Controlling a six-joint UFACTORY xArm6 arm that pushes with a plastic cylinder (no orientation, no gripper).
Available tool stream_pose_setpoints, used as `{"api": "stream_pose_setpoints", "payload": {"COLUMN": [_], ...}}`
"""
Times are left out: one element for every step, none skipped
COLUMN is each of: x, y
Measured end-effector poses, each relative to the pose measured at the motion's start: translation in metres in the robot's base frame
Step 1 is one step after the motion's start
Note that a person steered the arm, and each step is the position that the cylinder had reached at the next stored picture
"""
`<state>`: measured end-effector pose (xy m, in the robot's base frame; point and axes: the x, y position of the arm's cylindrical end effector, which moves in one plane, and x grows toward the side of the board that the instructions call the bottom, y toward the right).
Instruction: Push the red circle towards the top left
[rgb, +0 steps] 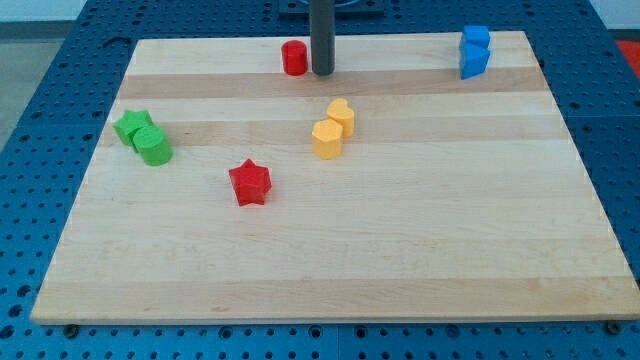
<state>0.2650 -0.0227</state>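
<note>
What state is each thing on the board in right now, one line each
red circle: upright near the view's top edge, just left of my tip.
my tip: on the board, close beside the red circle; contact unclear.
red star: flat, alone.
yellow blocks: two, touching.
green blocks: two, touching, at the view's left.
blue blocks: two, touching, at the view's top right.
wooden board: flat.

Straight dark grey rod, my tip (322, 73)
</note>
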Motion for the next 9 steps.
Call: {"api": "stream_pose_setpoints", "payload": {"x": [0.0, 0.0, 0.0, -0.005, -0.023, -0.023, -0.023, -0.029, -0.041], "y": [-0.012, -0.016, -0.032, -0.033, -0.032, -0.034, -0.04, -0.037, -0.01]}}
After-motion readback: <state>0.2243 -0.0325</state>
